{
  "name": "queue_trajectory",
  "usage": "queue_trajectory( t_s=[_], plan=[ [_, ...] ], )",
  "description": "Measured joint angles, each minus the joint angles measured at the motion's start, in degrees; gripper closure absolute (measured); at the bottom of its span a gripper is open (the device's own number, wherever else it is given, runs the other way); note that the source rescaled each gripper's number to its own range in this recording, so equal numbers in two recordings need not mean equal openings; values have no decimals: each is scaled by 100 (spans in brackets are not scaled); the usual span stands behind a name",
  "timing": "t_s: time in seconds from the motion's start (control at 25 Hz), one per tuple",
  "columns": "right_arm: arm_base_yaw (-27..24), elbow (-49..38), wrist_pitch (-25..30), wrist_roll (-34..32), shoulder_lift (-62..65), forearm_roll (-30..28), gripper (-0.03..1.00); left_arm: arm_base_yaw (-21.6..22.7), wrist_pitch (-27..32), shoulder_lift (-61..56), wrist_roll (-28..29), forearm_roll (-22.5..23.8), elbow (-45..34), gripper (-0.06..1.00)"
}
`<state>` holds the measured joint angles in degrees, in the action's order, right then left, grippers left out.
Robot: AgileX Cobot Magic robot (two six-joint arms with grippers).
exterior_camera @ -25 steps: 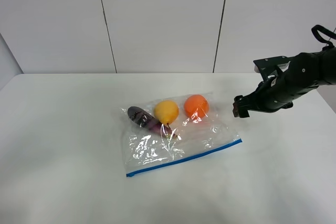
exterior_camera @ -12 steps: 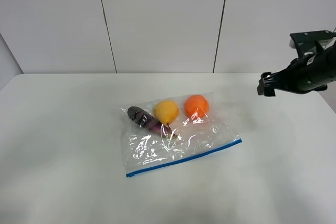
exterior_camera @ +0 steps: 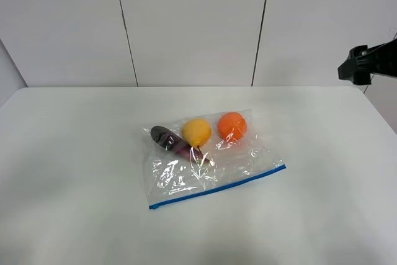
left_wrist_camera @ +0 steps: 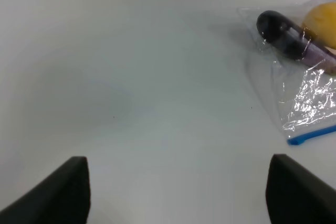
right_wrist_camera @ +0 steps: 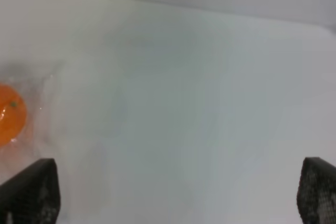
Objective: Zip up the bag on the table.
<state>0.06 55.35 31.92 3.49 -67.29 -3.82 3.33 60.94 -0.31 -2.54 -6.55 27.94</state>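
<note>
The clear, crinkly plastic zip bag [exterior_camera: 208, 159] lay flat near the centre of the large white table [exterior_camera: 74, 172], its blue zipper strip [exterior_camera: 217, 188] along the six o'clock edge; inside sat a yellow fruit [exterior_camera: 196, 132], an orange fruit [exterior_camera: 232, 126] and a dark purple vegetable [exterior_camera: 166, 139]; the right gripper [exterior_camera: 355, 67] hung at three o'clock, well apart from the bag, jaws spread wide and empty; the left gripper [left_wrist_camera: 176, 192] hovered over bare table, jaws wide apart, holding nothing

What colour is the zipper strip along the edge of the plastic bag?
Blue. The zipper strip runs along the bag's near edge and shows best in the exterior high view.
</note>
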Motion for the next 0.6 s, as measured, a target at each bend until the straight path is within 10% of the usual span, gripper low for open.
queue_trajectory(
  t_s=[0.6],
  plan=[
    [0, 0, 1191, -67, 1783, -80, -2, 0, 0, 0, 0, 0, 0, -5]
  ],
)
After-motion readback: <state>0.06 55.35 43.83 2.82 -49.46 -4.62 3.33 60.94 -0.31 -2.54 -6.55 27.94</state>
